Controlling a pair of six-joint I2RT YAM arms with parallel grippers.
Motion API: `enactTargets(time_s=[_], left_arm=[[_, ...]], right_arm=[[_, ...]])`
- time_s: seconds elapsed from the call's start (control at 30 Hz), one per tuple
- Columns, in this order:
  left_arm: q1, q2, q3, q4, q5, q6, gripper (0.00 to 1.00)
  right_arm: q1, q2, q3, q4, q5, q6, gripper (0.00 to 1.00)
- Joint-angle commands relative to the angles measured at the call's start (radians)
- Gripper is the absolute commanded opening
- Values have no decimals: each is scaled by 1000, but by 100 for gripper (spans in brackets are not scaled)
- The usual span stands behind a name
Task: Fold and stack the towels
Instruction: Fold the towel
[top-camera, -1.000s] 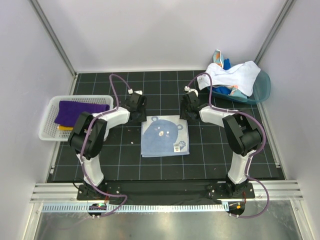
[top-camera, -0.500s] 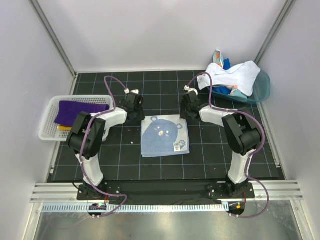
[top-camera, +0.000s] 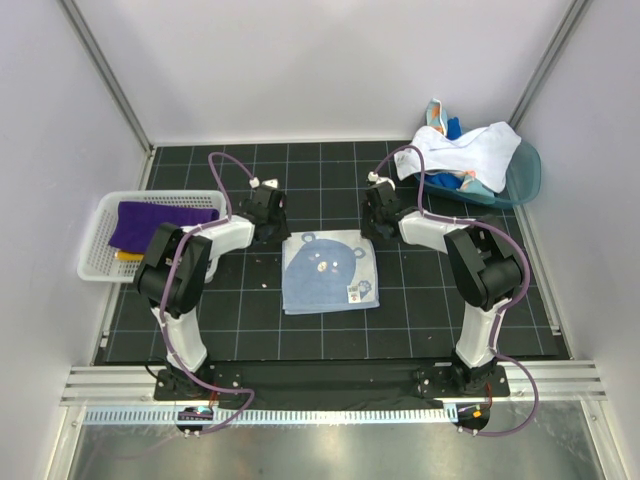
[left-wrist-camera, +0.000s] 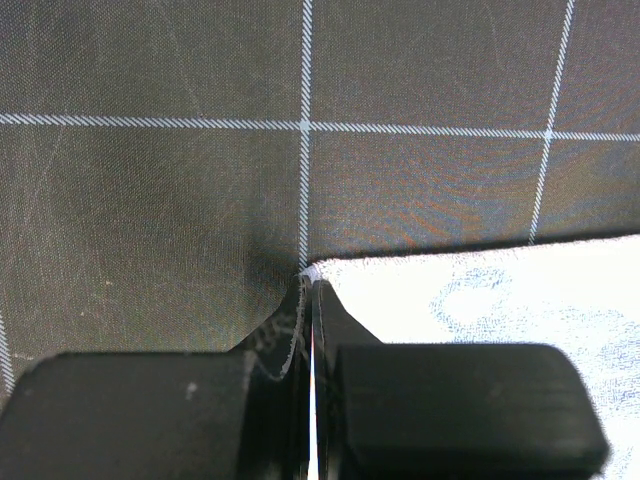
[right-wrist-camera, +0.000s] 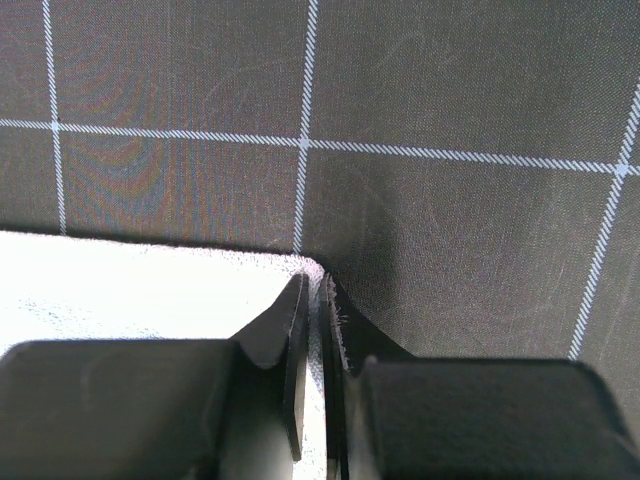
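Both pincers have snapped shut since a second ago, left pincer (left-wrist-camera: 306, 285) and right pincer (right-wrist-camera: 313, 288) each nipping a far corner of the blue towel (top-camera: 330, 272) lying flat on the bench (top-camera: 250, 310) between them.

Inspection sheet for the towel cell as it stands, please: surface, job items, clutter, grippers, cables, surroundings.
Surface: black grid mat, flat.
Job's things: pale blue bear towel spread flat at centre; purple towel in white basket, left; white towel heaped over teal tub, far right.
Clutter: a few small pale specks on the mat.
Grippers: left gripper shut on the bear towel's far left corner; right gripper shut on its far right corner.
Cables: purple cables loop along both arms, off the towel.
Surroundings: white walls; metal rail at near edge.
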Motion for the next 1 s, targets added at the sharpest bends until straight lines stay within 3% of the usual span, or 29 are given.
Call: enactTargets(time_s=[0.0,0.53,0.97], left_arm=[[4,-34,-9,16,12,2,0],[4,-221,-55,22,9,-17,0],[4,-379,-231,54,68,-63,0]], right_arm=[[-4,-26,25,-17,0,-11,9],[-12,-221,-59,50,-9,-16,9],[-10,-406,-317,167,-33,44,9]])
